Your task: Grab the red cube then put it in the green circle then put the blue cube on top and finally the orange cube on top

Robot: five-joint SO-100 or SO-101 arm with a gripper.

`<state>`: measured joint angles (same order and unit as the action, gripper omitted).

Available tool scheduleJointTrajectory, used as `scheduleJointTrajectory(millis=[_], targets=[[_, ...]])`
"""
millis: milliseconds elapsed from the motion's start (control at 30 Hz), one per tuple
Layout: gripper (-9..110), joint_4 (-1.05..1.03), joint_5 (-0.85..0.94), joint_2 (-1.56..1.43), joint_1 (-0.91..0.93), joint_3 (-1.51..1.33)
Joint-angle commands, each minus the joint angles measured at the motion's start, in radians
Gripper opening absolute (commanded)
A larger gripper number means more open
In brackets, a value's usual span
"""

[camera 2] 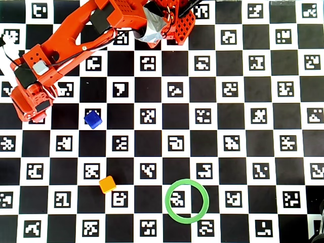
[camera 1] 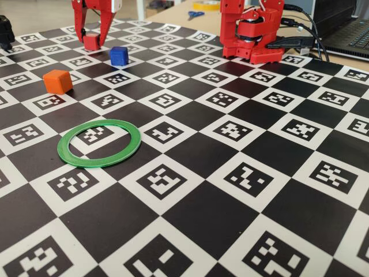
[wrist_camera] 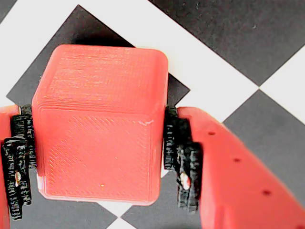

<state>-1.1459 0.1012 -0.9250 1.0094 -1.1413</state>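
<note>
My gripper [wrist_camera: 97, 162] is shut on the red cube [wrist_camera: 100, 133], with the black pads pressed against its left and right faces. In the fixed view the gripper [camera 1: 91, 44] holds the red cube [camera 1: 91, 41] at the far left of the board, at or just above its surface. The blue cube [camera 1: 119, 55] sits just right of it and the orange cube [camera 1: 57, 81] nearer the camera. The green circle [camera 1: 95, 163] lies flat with nothing inside. From overhead, the gripper [camera 2: 33, 115] hides the red cube; the blue cube [camera 2: 92, 119], orange cube [camera 2: 107, 184] and green circle [camera 2: 168, 201] are apart.
The whole surface is a black-and-white checkered marker board [camera 1: 230, 190]. The arm's red base [camera 1: 253, 34] stands at the far edge. A laptop [camera 1: 351, 34] and cables lie at the back right, and a dark object [camera 1: 4, 32] sits at the far left edge.
</note>
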Motion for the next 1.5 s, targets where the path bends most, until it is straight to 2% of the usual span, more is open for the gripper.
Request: scheduleJointTrajectory(millis=[0,700,933,1233,1467], targets=[[16,0.015,0.009,-0.083,0.008,-0.017],[13,-0.060,0.025,-0.390,-0.020,-0.179],[13,-0.158,0.034,-0.508,-0.060,-0.166],[12,-0.330,0.049,-0.623,-0.183,-0.080],[11,-0.460,0.044,-0.699,-0.357,-0.003]])
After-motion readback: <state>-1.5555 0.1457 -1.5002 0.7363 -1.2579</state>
